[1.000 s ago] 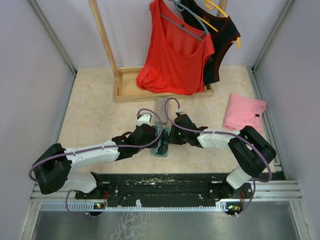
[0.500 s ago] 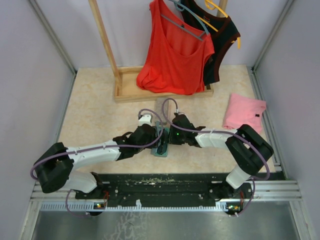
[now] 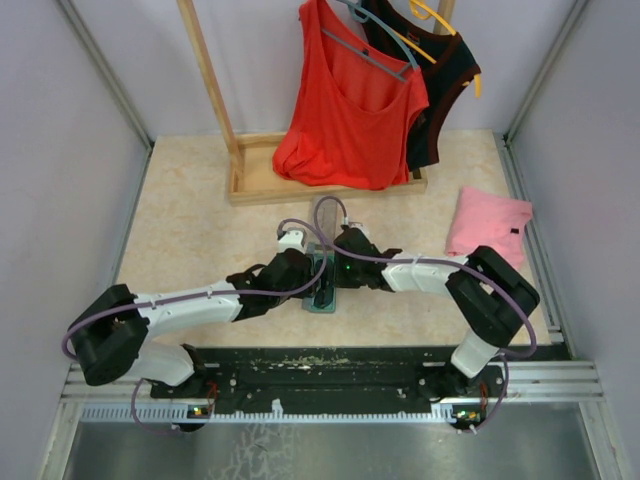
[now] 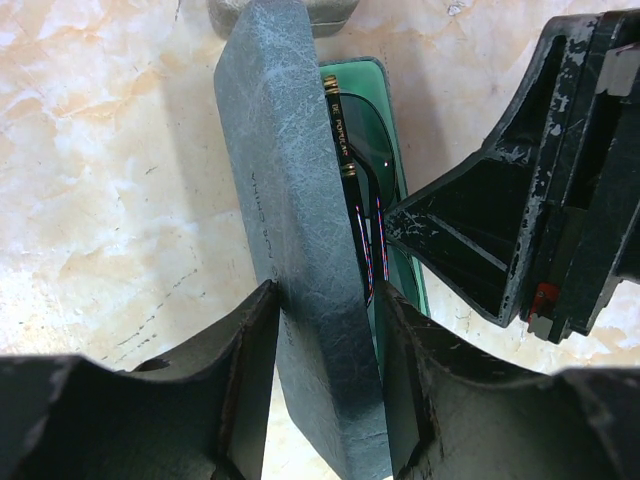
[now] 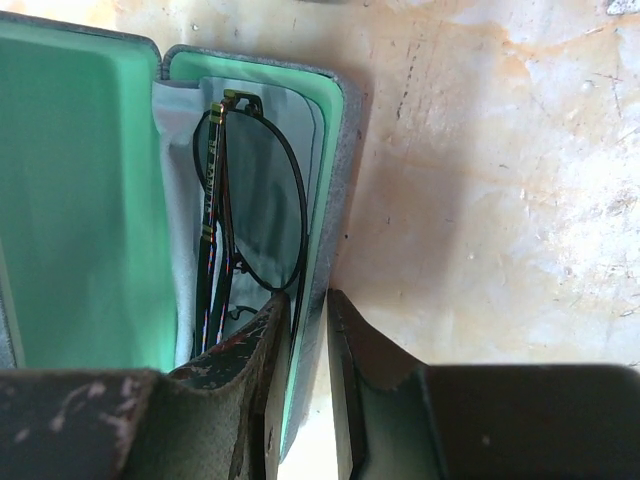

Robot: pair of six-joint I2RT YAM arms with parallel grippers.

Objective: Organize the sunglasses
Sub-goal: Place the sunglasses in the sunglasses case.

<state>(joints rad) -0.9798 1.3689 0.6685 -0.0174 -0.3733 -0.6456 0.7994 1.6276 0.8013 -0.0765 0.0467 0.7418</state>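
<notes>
I have the left hand (image 3: 303, 283) reaching in from the left to the middle of the tabletop (image 3: 190, 230). On its wrist camera, the fingers (image 4: 250, 370) are clamped on the grey lid (image 4: 285, 200) of the glasses case (image 3: 323, 290), one finger on each face. The lid stands up on edge. A second grey case (image 4: 280, 12) shows at the far edge of that view, only in part.

Just right of the lid, the case's lower half lies open on the tabletop, lined in green. The sunglasses (image 5: 255, 205) sit inside it, folded, with the slim arms lying along the lid side and a lens facing up. They rest on a pale wiping cloth (image 5: 175, 220) that lines the tray. From the left wrist I get the folded arms and a lens just right of the lid.

The right hand (image 3: 337, 272) comes in from the right and meets the case from that side. On its camera, the fingers (image 5: 265, 370) are nipped onto the case's right wall, one inside the tray and one outside. The inner finger sits just beside the frame; I cannot tell whether it touches.

Further right, a folded pink garment (image 3: 488, 222) lies well apart from both hands.
</notes>
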